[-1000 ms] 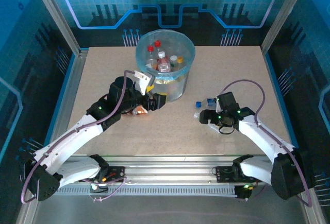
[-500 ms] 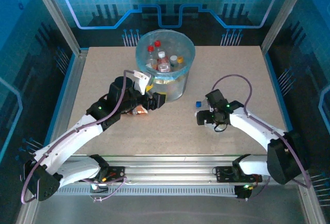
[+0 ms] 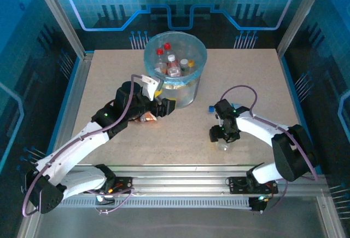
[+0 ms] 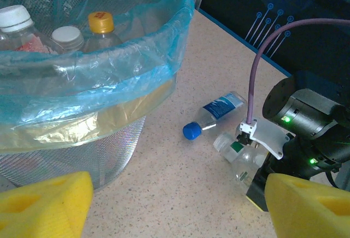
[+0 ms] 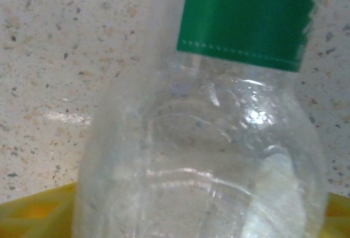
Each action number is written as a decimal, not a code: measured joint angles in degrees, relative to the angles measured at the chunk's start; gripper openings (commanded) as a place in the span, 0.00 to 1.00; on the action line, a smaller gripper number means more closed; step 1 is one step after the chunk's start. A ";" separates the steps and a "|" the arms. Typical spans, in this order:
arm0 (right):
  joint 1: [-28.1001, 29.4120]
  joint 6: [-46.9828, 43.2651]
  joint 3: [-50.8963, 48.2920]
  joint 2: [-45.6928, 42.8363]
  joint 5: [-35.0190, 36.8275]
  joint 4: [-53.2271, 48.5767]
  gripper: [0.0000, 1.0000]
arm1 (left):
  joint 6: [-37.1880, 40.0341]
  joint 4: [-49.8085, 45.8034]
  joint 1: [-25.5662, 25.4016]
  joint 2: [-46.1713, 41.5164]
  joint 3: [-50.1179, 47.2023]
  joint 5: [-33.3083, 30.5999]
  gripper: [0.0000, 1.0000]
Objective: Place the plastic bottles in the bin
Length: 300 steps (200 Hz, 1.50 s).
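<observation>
A slip is judged the main risk: the green-labelled bottle [image 5: 208,156], clear, ridged and thin-walled, could be squirted out or dented if pinched off-centre by the right gripper [image 3: 221,138], and the blue-capped bottle [image 4: 214,114] lying just beside it at about 12 o'clock could be knocked away. Whether the right gripper is closed on that bottle cannot be told, while the left gripper [image 4: 176,199] is held spread and empty beside the bin [image 3: 188,93]. The green-labelled bottle lies on the table [image 3: 109,74] at 4 o'clock from the bin, in which several capped bottles [image 3: 172,65] are seen.
</observation>
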 measured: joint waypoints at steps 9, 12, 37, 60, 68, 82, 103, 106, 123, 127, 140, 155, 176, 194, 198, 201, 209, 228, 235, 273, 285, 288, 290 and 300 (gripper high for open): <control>0.00 -0.07 -0.02 -0.15 -0.22 -0.22 0.64 | -0.02 -0.02 0.00 0.00 0.00 -0.02 0.83; 0.00 0.00 -0.04 -0.28 -0.28 -0.35 0.62 | -0.11 -0.02 0.00 0.00 0.00 -0.04 0.83; 0.48 -0.20 -0.04 -3.08 -1.29 -1.49 0.59 | -1.14 -0.26 0.00 0.09 0.26 -0.48 0.83; 1.86 -0.72 -0.04 -8.07 -3.82 -1.75 0.57 | -2.56 -0.92 0.00 0.87 1.73 -0.85 0.83; 2.54 -1.09 -0.04 -10.47 -5.31 -1.40 0.55 | -3.26 -1.25 0.02 1.33 2.45 -0.87 0.82; 4.17 -1.86 -0.11 -15.13 -8.50 0.63 0.53 | -4.70 -1.95 0.13 2.40 3.98 -0.83 0.82; 8.11 -3.13 -1.75 -24.50 -13.09 7.80 0.52 | -7.21 -2.75 0.28 4.52 6.43 0.09 0.81; 8.66 -3.39 -2.10 -25.79 -13.64 8.92 0.52 | -7.45 -2.82 0.39 4.81 6.71 0.39 0.81; 10.99 -4.39 -4.09 -32.20 -15.54 14.62 0.52 | -9.09 -2.93 0.70 6.10 7.74 2.84 0.80; 11.28 -4.59 -4.44 -33.20 -15.82 15.50 0.52 | -9.31 -2.95 0.79 6.32 7.93 3.48 0.79; 11.74 -5.27 -5.07 -35.56 -16.37 17.64 0.52 | -10.67 -2.97 1.09 7.10 8.52 6.25 0.78; 11.98 -6.10 -5.07 -37.13 -16.76 19.19 0.52 | -12.11 -2.67 1.36 7.67 8.92 10.25 0.77; 12.39 -6.99 -5.07 -38.86 -17.40 21.00 0.52 | -14.43 -0.90 1.53 8.39 9.29 16.85 0.75; 12.76 -7.54 -5.07 -39.80 -18.08 22.29 0.52 | -16.15 0.66 1.51 9.31 9.84 21.88 0.72; 12.83 -7.58 -5.07 -39.89 -18.21 22.51 0.53 | -16.48 0.94 1.51 9.60 10.01 22.80 0.72; 12.87 -7.58 -5.07 -39.91 -18.25 22.64 0.53 | -16.63 1.25 1.51 9.84 10.14 23.43 0.71; 13.11 -7.63 -5.07 -39.93 -18.21 22.93 0.53 | -17.27 1.86 1.51 10.56 10.51 25.16 0.72; 13.49 -7.87 -5.05 -39.91 -18.10 22.91 0.52 | -18.01 3.06 1.16 12.02 10.93 28.37 0.72; 13.57 -8.00 -5.03 -39.91 -18.10 22.88 0.52 | -18.03 3.34 0.94 12.50 10.97 29.33 0.73; 14.71 -8.63 -5.01 -39.91 -17.97 22.93 0.52 | -17.92 4.35 -1.36 14.23 10.97 33.35 0.72; 15.02 -8.61 -4.98 -39.91 -17.92 22.97 0.52 | -17.77 4.28 -1.88 14.75 11.10 34.07 0.68; 15.06 -8.61 -4.98 -39.91 -17.92 22.99 0.52 | -17.73 4.28 -1.99 14.93 11.15 34.25 0.67; 15.10 -8.63 -4.96 -39.91 -17.90 22.99 0.52 | -17.81 4.24 -2.05 15.06 11.19 34.34 0.66; 15.34 -8.63 -4.90 -39.91 -17.75 22.99 0.52 | -17.44 4.22 -2.19 15.54 11.37 34.77 0.61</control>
